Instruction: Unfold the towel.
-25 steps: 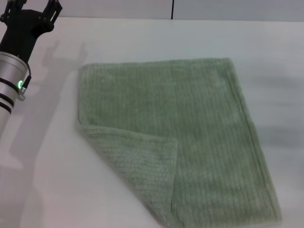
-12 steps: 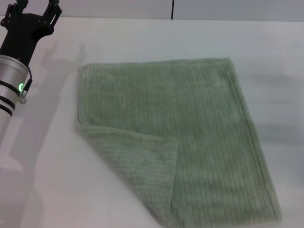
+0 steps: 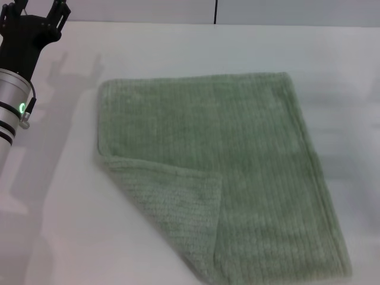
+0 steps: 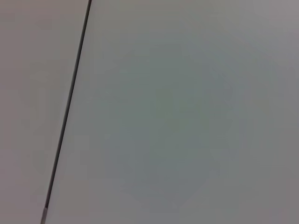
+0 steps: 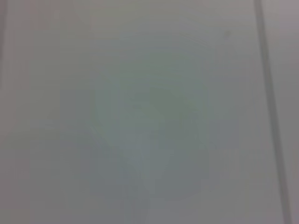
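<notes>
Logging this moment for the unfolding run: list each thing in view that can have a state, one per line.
towel: lying flat on the table, not fully unfolded; its near-left corner is folded over onto the top.
left end effector: raised at the far-left of the table, clear of the towel, holding nothing.
right end effector: not in view.
</notes>
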`<state>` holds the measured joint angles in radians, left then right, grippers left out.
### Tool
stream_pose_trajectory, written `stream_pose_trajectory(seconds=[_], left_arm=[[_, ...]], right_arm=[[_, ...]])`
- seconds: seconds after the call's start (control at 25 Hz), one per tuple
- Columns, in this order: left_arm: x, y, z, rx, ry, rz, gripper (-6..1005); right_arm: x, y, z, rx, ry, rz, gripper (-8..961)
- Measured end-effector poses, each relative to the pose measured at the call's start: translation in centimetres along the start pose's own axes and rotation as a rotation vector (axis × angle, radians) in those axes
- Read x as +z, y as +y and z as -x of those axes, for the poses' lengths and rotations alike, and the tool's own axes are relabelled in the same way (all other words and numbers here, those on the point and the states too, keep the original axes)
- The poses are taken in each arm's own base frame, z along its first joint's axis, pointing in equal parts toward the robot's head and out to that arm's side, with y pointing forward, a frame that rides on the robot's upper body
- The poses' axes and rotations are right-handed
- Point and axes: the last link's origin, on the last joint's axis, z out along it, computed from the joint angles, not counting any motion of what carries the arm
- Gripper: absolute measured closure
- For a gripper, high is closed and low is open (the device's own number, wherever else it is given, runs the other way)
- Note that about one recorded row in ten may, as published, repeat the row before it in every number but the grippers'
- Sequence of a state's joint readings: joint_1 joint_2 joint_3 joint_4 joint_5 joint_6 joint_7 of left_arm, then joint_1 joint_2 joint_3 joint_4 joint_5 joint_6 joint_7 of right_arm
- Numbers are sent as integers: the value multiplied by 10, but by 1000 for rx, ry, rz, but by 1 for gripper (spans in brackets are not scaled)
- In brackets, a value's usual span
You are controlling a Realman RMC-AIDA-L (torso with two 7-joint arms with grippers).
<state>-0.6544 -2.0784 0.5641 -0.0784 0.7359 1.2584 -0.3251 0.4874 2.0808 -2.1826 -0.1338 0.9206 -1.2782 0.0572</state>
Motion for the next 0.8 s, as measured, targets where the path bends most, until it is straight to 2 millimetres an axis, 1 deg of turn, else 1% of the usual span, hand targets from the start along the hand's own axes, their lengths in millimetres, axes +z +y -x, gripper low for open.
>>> stream_pose_trajectory(seconds=[0.04, 0.08, 0.2, 0.24, 0.28, 0.48, 0.56, 0.6, 0.64, 0.8], left_arm=[[0, 0, 0, 0, 0, 0, 201], [0, 0, 0, 0, 0, 1, 201], [0, 0, 0, 0, -1, 1, 202], [-1, 0, 0, 0, -1, 1, 202], [-1, 0, 0, 0, 0, 1, 202], [-1, 0, 0, -1, 3, 2, 202], [0, 0, 0, 0, 4, 2, 201], [0, 0, -1, 3, 6, 3, 201], [1, 0, -1, 7, 8, 4, 201], [2, 0, -2, 11, 8, 4, 201]], right_arm=[[2, 10, 0, -2, 6, 52, 719], [2, 10, 0, -2, 6, 52, 755], [5, 24, -2, 11, 27, 120, 863], [8, 33, -5, 25, 57, 168, 899], [8, 33, -5, 25, 57, 168, 908], [17, 50, -12, 43, 141, 263, 956], [23, 57, -15, 43, 193, 300, 955], [23, 57, -15, 43, 193, 300, 955], [28, 63, -16, 45, 225, 326, 955], [34, 70, -15, 51, 276, 346, 953]])
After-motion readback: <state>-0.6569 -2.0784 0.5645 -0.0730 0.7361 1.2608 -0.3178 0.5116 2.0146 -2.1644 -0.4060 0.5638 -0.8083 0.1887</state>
